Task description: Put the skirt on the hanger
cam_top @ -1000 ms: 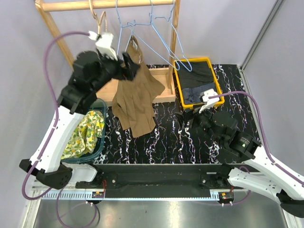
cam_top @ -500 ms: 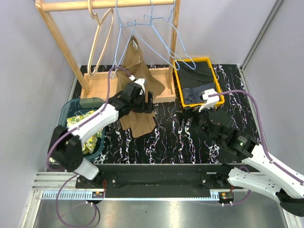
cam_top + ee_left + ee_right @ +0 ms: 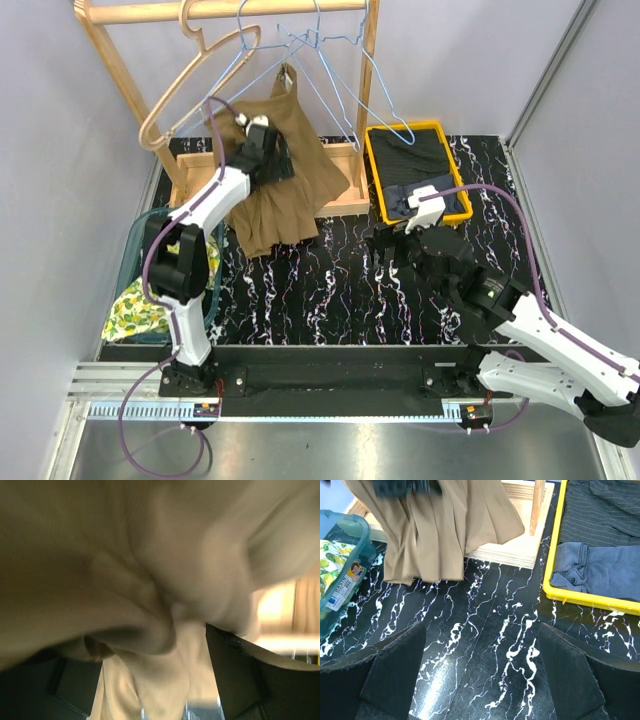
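The brown skirt (image 3: 290, 195) hangs from its top corner at the blue wire hangers (image 3: 305, 50) on the wooden rack rail (image 3: 220, 10). Its hem reaches the rack's base. My left gripper (image 3: 270, 158) is pressed into the skirt's upper left side. In the left wrist view blurred tan skirt fabric (image 3: 150, 570) fills the frame and lies between the wide-apart dark fingers (image 3: 235, 670). My right gripper (image 3: 385, 243) is open and empty over the black marble table (image 3: 485, 630). The skirt (image 3: 435, 535) also shows in the right wrist view.
A wooden hanger (image 3: 185, 85) hangs tilted on the rail at the left. A yellow bin (image 3: 372, 175) with dark and denim clothes stands at the back right, also in the right wrist view (image 3: 551, 555). A teal bin (image 3: 135, 245) with a lemon-print cloth stands at the left.
My left gripper has come down to the skirt's upper left. The wooden hanger has swung out to the left. The right arm has barely moved.
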Available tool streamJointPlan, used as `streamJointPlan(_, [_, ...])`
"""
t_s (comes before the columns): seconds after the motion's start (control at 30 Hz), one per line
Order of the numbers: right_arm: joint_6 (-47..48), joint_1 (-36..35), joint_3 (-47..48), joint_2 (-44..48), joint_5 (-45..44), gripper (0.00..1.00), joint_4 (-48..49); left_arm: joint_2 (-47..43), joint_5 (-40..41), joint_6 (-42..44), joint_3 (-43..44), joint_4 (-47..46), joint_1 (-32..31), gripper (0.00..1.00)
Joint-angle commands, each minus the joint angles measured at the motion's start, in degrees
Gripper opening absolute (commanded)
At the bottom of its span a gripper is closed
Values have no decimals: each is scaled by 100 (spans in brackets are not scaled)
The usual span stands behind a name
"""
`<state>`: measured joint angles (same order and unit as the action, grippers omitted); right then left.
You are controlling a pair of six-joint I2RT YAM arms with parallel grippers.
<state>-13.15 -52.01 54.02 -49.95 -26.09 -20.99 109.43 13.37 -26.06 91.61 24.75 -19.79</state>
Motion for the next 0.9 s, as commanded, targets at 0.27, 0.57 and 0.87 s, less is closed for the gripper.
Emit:
streamJointPlan(0.27, [198,-11,460,-111,-248,100,60,1168,1116,594,2237,-234,388,83])
streamJointPlan(0.57, [120,-2,460,-58,-151,100,34,1626,98,1086,2521,-14,476,92])
streamJointPlan(0.87, [-108,-2,452,-172,-159,100,34,-209,-299,1235,711,-199,196,95])
